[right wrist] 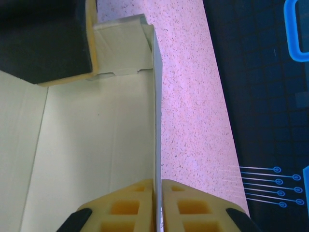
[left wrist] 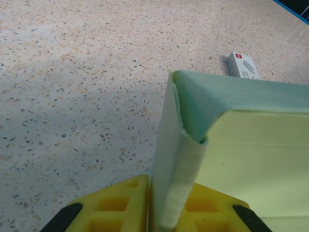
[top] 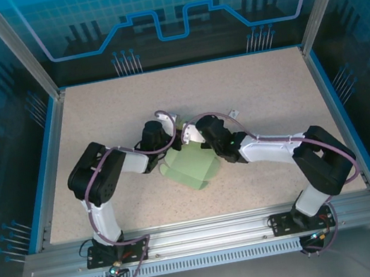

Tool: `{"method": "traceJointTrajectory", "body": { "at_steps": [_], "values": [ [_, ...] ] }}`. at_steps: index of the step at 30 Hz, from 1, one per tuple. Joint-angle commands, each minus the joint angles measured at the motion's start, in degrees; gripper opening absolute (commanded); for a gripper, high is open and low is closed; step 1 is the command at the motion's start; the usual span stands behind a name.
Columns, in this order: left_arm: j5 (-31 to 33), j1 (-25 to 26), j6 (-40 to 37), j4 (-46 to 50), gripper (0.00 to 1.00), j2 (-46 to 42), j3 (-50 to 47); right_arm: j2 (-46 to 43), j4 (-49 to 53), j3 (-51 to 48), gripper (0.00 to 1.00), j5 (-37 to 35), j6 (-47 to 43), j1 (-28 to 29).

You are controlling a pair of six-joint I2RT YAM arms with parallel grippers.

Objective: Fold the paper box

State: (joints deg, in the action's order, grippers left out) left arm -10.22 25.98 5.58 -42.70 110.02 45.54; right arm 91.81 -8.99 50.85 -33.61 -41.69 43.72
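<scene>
Just past the arm bases, the box (top: 192,168) lies in the middle of the table (top: 94,111), a partly folded sheet with both arms bent in over its far side. The left gripper (left wrist: 166,212) is clamped on an upright folded wall at one corner of the box. The right gripper (right wrist: 157,205) pinches a thin upright wall between its yellow fingers (right wrist: 130,208), and a small white tag (top: 233,113) lies on the table just beyond.
</scene>
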Motion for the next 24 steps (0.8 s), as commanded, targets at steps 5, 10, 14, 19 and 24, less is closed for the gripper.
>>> {"method": "traceJointTrajectory", "body": {
  "at_steps": [5,10,14,19,24],
  "values": [
    [1.9,0.7,-1.4,2.1,0.14,-3.3,-1.7,-3.3,4.2,1.8,0.27,1.7,4.9,-0.6],
    [4.3,1.1,-0.9,4.1,0.14,-5.2,-2.3,-5.7,6.4,2.4,0.4,2.9,8.4,-0.6],
    [8.1,1.1,0.9,6.3,0.13,-7.1,-3.1,-8.3,10.2,3.7,0.48,5.2,12.8,-0.9],
    [12.1,1.2,4.2,10.6,0.13,-10.9,-4.4,-13.1,18.4,5.7,0.54,8.5,20.8,-0.9],
    [14.1,1.1,6.4,15.9,0.13,-14.7,-4.7,-15.3,31.0,11.0,0.58,10.2,33.0,-1.6]
  ]
}}
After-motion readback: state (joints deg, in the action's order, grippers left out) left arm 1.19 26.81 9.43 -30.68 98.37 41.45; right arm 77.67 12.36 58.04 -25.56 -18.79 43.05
